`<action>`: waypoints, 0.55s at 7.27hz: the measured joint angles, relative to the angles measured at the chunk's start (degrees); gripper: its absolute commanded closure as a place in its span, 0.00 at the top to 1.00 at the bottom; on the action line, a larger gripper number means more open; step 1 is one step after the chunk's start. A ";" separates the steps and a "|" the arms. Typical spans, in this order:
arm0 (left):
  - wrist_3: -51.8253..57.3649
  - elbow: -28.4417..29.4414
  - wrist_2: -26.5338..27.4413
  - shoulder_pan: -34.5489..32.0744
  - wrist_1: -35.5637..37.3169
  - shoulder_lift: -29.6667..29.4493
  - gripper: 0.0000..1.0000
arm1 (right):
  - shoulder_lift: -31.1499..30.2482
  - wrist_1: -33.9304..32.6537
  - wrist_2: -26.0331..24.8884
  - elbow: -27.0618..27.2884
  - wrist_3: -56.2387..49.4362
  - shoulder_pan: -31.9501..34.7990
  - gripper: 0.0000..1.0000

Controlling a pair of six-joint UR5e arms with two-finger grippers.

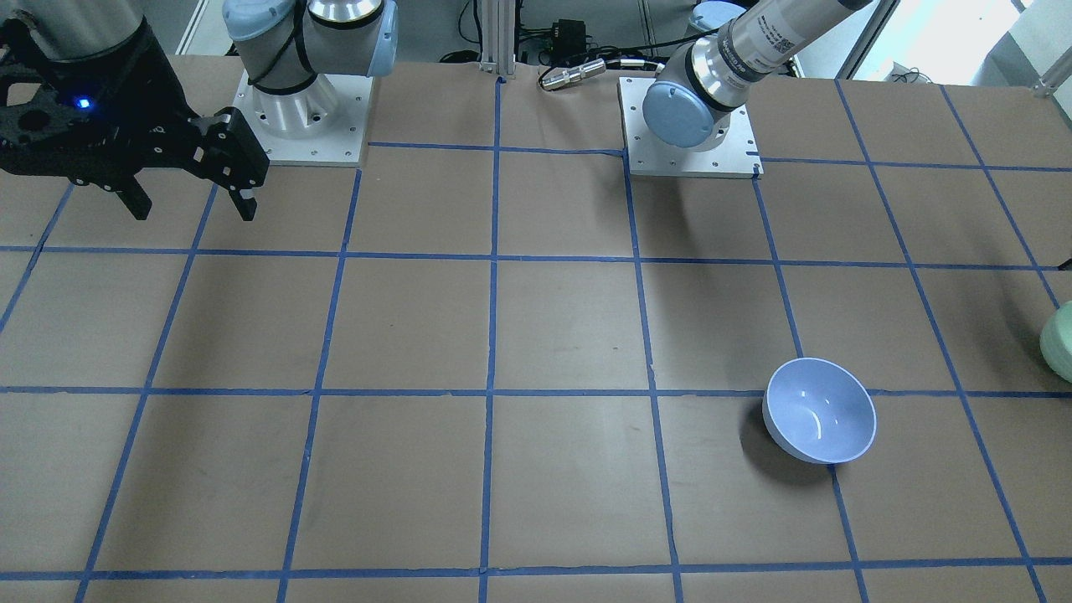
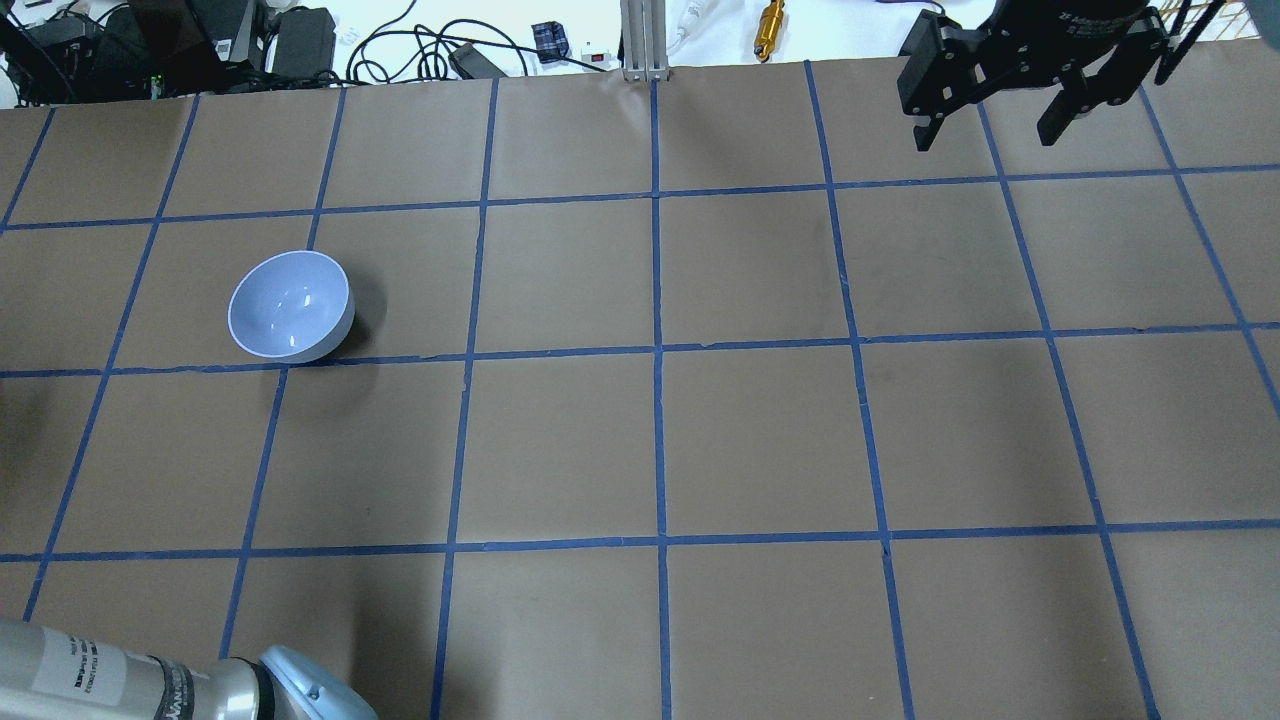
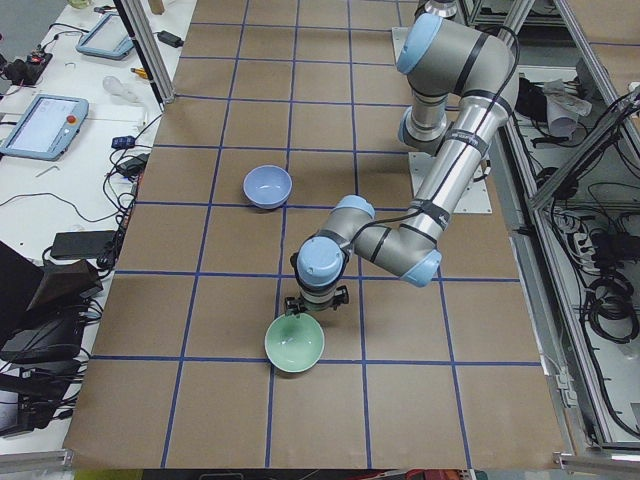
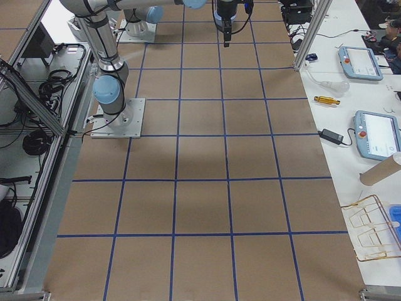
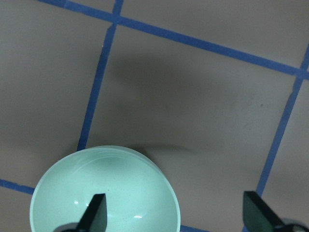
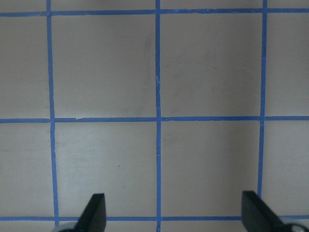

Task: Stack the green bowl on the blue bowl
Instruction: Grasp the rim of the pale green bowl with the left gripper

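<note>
Nearest the table's end on the robot's left sits the green bowl point(image 3: 294, 343), upright on the brown paper of the table point(image 2: 760, 440) and lying across a blue tape line. Since it rests on the table and not on its partner, the stacking itself is not yet begun. The left gripper point(image 5: 174, 200) hangs well above that bowl's rim, on the side toward the blue bowl, with its jaws spread wide. In the left wrist view one finger point(image 5: 96, 212) shows over the bowl's hollow and the other well outside its wall, so the rim lies between them, yet they clasp nothing. They are not yet low enough to pinch the rim. Farther along the table stands the blue bowl point(image 3: 267, 186), upright and empty, well apart from the green one with bare paper between them. Farthest off, the right gripper point(image 1: 193, 205) hovers over the table near its own end, jaws apart and holding nothing, and its wrist view shows only paper and tape. By my reading the work stands at the approach. Closing on the rim, lifting, carrying across, lowering into the blue bowl and letting go all remain. Counted: one green bowl, one blue bowl, two grippers, both empty.
</note>
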 measured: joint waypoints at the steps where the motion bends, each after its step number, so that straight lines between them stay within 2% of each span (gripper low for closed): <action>1: 4.17 1.05 -0.07 0.90 0.63 -2.39 1.00 | 0.01 0.00 0.03 0.00 0.00 0.00 1.00; 4: 9.65 2.75 0.04 1.96 5.50 -7.47 0.98 | 0.04 0.00 0.05 0.00 0.00 0.00 1.00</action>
